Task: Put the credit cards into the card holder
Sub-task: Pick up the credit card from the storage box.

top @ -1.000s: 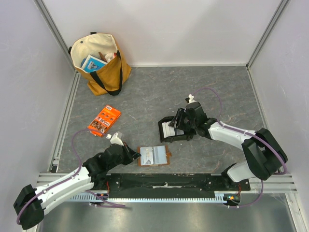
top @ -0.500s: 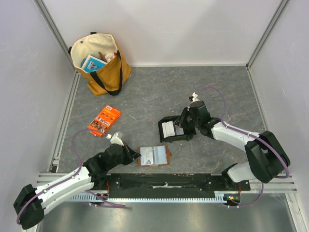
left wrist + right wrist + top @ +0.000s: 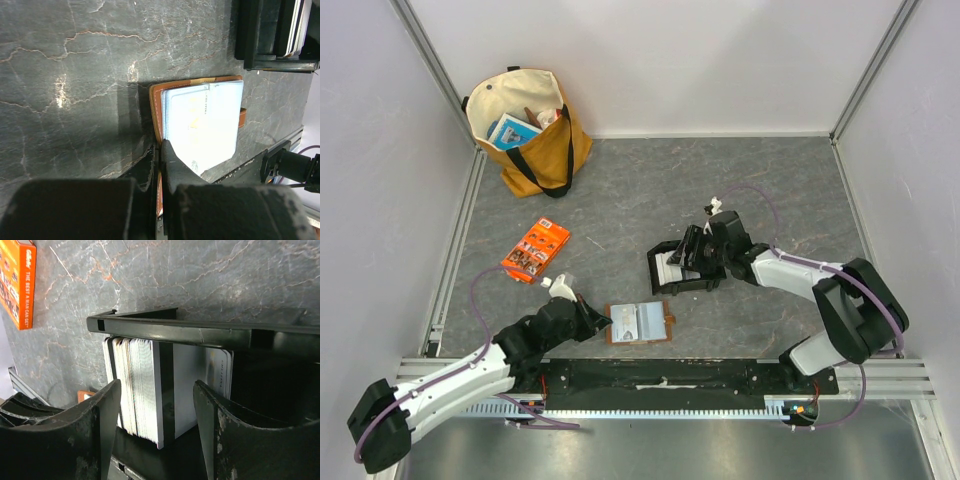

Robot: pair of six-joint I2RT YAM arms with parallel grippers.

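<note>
The brown card holder [image 3: 640, 323] lies open on the table, pale inner pockets up; it also shows in the left wrist view [image 3: 200, 117]. My left gripper [image 3: 599, 322] is shut on its left edge, and the brown edge shows between the tips [image 3: 160, 148]. The credit cards [image 3: 668, 266] stand as a white stack in the black tray [image 3: 682, 285]. My right gripper [image 3: 692, 256] is open over the tray. In the right wrist view the stack of cards [image 3: 142, 390] stands between the gripper's [image 3: 157, 390] spread fingers, which do not touch it.
An orange printed packet [image 3: 536, 249] lies left of centre and shows in the right wrist view [image 3: 20, 285]. A yellow tote bag [image 3: 525, 130] with items stands at the back left. The tray's rim [image 3: 200, 332] crosses in front of the right gripper.
My right gripper drew back a little to the right, then came left again over the cards in the tray. The left arm and the card holder have not moved.
</note>
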